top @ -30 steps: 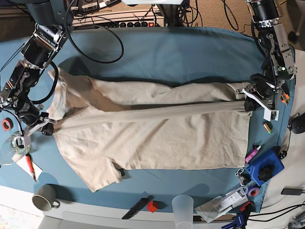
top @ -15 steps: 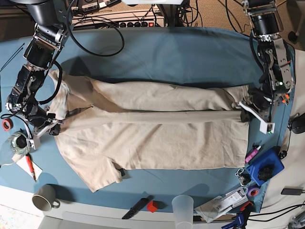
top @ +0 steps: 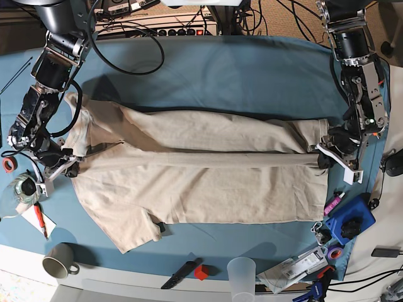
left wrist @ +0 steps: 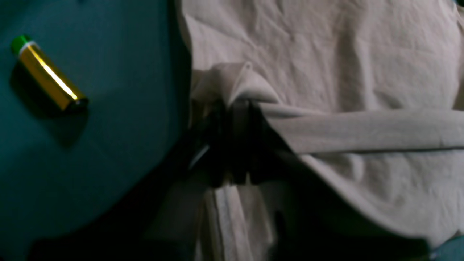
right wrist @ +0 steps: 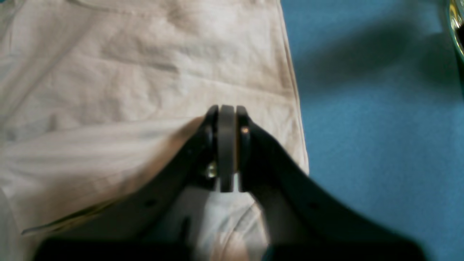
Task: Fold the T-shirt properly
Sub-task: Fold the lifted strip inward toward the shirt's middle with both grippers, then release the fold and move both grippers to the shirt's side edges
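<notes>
My left hand [top: 327,154] sits at the hem end of the T-shirt [top: 201,182] and my right hand [top: 66,165] at the shoulder end, both on the long fold line that runs the garment's length. The T-shirt lies flat across the middle of the surface [top: 239,75], its far side brought over toward the centre and one sleeve sticking out on the near side. In my left wrist view the cloth bunches right at the fingertips, which are dark and blurred, so I cannot tell whether that hand grips the fold or has let go. In my right wrist view the jaws stand close together over the fabric, and I cannot tell whether any cloth is between them. To do this step well, I judge both ends should be set down level so the crease stays straight, and each hand should lift clear without dragging the edge along. A blue cloth covers the surface. A battery [left wrist: 49,78] lies just beside the hem, and a plastic cup [top: 241,274], a mug [top: 58,261] and small tools crowd the near edge, with cables and a power strip [top: 176,28] behind.
</notes>
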Motion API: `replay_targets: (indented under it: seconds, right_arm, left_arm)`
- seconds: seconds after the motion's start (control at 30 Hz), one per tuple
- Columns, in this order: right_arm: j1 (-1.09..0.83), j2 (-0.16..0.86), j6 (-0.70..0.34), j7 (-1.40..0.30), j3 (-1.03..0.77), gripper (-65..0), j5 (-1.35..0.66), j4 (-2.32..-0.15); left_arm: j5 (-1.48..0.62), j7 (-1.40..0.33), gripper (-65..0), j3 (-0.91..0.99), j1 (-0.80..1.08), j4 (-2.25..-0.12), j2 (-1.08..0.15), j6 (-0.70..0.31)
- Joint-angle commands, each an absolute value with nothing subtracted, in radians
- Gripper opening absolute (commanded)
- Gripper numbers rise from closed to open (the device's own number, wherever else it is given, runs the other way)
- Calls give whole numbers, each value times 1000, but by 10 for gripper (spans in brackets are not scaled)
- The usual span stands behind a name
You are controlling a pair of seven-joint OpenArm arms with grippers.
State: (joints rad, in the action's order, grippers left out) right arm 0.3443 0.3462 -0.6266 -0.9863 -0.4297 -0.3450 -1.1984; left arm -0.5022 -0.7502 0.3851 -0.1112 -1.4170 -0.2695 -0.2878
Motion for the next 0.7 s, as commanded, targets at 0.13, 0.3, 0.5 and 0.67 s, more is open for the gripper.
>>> replay_targets:
  seconds: [0.13, 0.3, 0.5, 0.67]
  right_arm:
    - [374, 372, -650, -942, -434, -424, -371, -1217]
    - [388, 403, -631, -957, -437, -424, -522, -1217]
    - [451, 427, -633, -1113, -511, -424, -672, -1217]
    - [460, 429, -659, -1238, -609, -425, -788, -1266]
  left_arm:
    - [-509, -724, -374, 388, -140, -1439, -286, -288]
    - [-509, -746, -374, 389, -185, -1445, -286, -288]
    - [-509, -971, -375, 389, -270, -1499, -289, -289]
    - [-578, -1136, -375, 389, -307, -1563, -324, -289]
